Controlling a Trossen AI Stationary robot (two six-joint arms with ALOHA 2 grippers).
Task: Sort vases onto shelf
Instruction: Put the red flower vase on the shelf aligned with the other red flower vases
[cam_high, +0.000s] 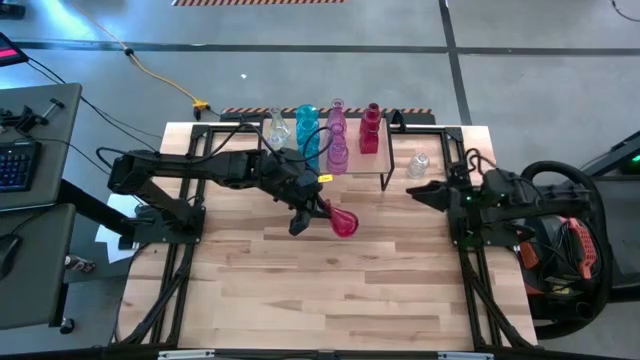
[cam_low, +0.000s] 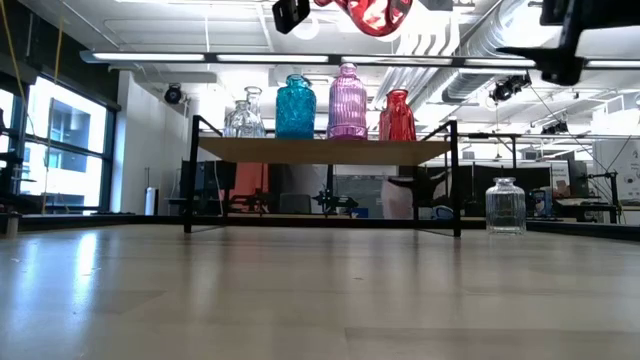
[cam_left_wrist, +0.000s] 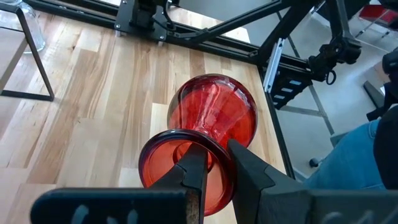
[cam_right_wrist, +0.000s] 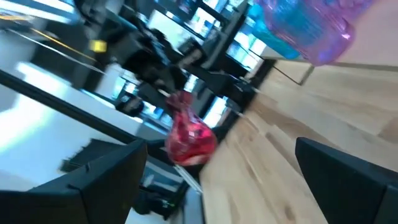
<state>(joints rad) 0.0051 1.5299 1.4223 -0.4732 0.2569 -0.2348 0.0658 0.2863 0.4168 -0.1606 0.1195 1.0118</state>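
From above, the left gripper (cam_high: 303, 215) carries a red vase (cam_high: 343, 222) just before the shelf (cam_high: 400, 160), the low view shows it lifted high to clear the shelf top, its wrist view shows fingers (cam_left_wrist: 196, 171) clamped on the rim, and the right gripper (cam_high: 425, 192) moves agape beside the shelf.

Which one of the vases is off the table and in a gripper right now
The round red vase: the left gripper is shut on its rim, holding it in the air. The others stand on the shelf or on the table.
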